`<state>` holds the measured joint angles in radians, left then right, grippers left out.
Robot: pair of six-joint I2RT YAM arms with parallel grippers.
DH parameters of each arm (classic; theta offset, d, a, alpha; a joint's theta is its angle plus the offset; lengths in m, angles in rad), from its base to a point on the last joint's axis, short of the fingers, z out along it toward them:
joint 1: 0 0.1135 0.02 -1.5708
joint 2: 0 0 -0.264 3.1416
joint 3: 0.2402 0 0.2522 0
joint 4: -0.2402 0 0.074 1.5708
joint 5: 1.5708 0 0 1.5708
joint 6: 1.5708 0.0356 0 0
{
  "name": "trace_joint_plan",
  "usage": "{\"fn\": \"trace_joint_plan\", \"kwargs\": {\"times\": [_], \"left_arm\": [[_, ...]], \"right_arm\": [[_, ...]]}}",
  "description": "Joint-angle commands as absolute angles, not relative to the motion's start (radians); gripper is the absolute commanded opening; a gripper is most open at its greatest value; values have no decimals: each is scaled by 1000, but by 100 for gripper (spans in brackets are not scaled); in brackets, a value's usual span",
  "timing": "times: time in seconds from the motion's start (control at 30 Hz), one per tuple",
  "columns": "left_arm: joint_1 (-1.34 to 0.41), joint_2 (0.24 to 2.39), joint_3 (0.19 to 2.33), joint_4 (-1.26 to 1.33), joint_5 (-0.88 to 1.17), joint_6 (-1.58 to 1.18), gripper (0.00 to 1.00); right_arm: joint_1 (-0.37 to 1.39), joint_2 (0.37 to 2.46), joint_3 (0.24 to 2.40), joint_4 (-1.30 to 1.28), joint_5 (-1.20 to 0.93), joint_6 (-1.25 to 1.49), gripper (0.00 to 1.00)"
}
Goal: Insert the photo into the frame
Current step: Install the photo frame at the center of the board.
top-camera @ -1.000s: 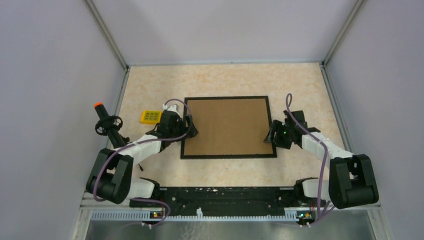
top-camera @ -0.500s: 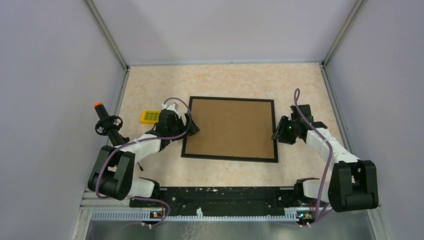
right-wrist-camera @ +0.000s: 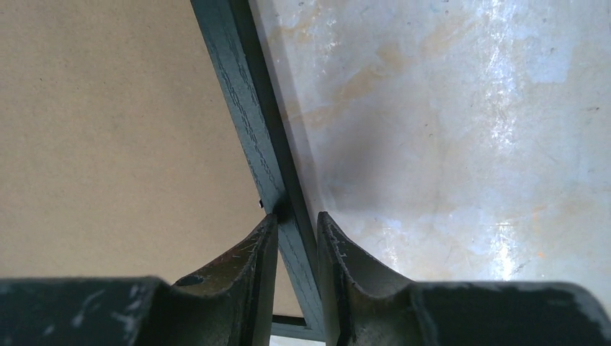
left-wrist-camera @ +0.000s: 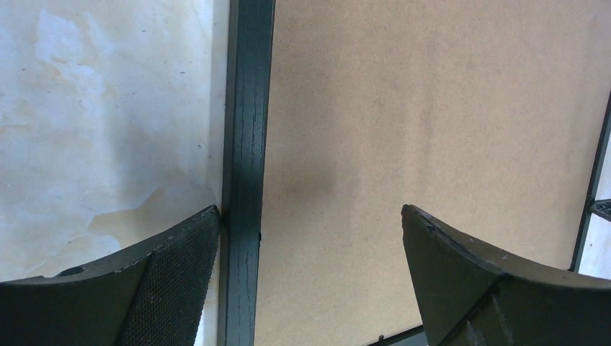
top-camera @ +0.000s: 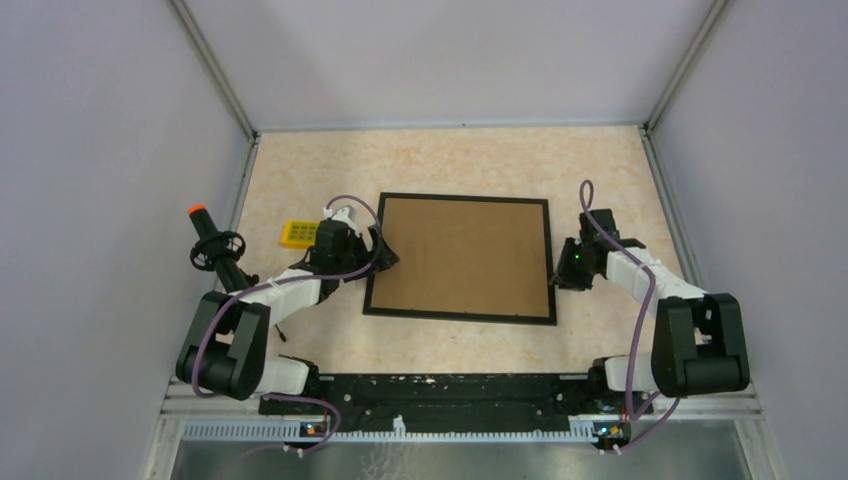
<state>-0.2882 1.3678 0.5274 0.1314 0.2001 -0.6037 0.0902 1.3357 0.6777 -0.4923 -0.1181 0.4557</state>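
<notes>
At the middle of the table, the frame lies flat, back upward, with a brown board filling its opening. Change noted over the last second: the frame has slid toward the right and turned into a slight skew. The right pincer has drawn its jaws in from a wider gap to a narrow one on the right-hand rail. The left pincer has not altered: it is spread wide, holds nothing, and sits across the left-hand rail. Judgement: the frame is now positioned and taken at one side, most likely so the board can be got out; the loading step itself is not begun. The photo is not to be seen in any view, and whether it lies under the board cannot be told. The overhead view gives the layout and the frame's alignment, but not the grip. The right wrist view supplies that: one finger sits on the board side and the other on the table side. The rail fills the slot between them, so it appears pinched, though firm contact is hard to confirm at this angle. The left wrist view shows one finger over the table just outside the rail, and the other well apart over the board.
</notes>
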Motion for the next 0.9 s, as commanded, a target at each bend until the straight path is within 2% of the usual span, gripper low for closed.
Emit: {"fn": "trace_joint_plan", "kwargs": {"times": [0.0,0.53,0.67,0.87], "left_arm": [[-288,1371,495,114,243,-618,99],[-285,1378,495,121,257,-617,99],[-284,1382,497,123,261,-617,99],[-282,1378,494,125,261,-615,99]], "right_arm": [[88,1363,718,-450,-88,432,26],[80,1411,698,-425,-143,423,25],[70,1352,694,-455,-61,454,26],[4,1267,703,-455,-66,456,27]]}}
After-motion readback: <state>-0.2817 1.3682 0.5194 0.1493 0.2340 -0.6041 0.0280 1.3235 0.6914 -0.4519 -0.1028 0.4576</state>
